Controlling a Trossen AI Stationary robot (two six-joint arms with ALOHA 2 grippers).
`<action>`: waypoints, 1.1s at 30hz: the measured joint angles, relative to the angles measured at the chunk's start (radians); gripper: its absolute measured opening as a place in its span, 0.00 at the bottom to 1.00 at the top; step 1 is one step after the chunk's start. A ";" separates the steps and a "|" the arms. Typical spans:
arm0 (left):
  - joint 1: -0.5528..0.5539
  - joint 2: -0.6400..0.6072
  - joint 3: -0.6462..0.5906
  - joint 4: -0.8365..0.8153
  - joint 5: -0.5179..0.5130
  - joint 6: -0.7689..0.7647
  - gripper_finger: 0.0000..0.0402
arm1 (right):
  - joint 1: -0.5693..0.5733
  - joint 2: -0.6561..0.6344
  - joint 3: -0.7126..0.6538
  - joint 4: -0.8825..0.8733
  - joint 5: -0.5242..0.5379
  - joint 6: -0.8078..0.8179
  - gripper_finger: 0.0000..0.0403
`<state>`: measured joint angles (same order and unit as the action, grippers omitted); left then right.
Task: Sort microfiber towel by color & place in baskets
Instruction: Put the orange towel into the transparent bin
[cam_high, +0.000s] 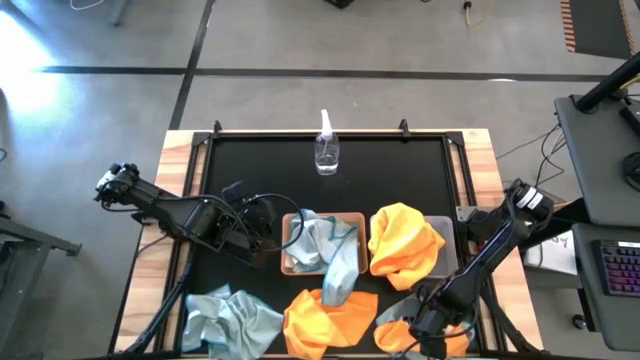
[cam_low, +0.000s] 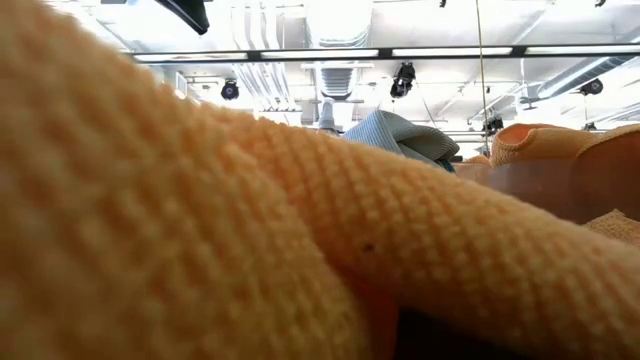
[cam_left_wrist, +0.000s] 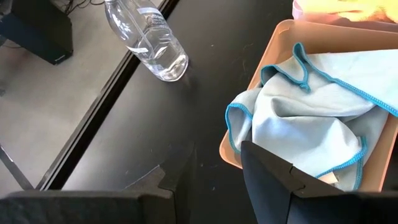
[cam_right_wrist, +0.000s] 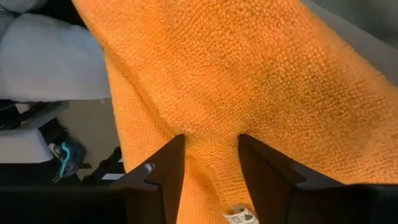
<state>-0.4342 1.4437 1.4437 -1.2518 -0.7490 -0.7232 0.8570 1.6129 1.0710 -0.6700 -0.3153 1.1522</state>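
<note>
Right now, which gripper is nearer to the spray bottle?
Left. The left gripper sits by the tan basket, just below the spray bottle in the high view. The right gripper is at the table's near edge, on an orange towel.

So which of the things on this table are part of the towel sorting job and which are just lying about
Part of the job:
- blue-grey towels
- orange towels
- tan basket
- grey basket
- right gripper, fingers open over an orange towel
- left gripper, beside the tan basket

Just lying about:
- spray bottle
</note>
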 joint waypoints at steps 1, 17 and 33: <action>0.000 0.000 0.000 0.000 0.000 0.004 0.28 | 0.000 0.003 0.000 0.000 0.001 0.000 0.37; 0.000 0.000 0.000 0.001 0.000 0.011 0.28 | 0.000 0.103 0.003 0.004 0.000 -0.081 0.47; 0.000 0.000 0.000 0.001 0.000 0.011 0.28 | -0.001 0.114 0.002 0.001 0.001 -0.080 0.30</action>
<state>-0.4341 1.4437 1.4437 -1.2505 -0.7491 -0.7122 0.8562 1.7271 1.0733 -0.6689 -0.3141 1.0718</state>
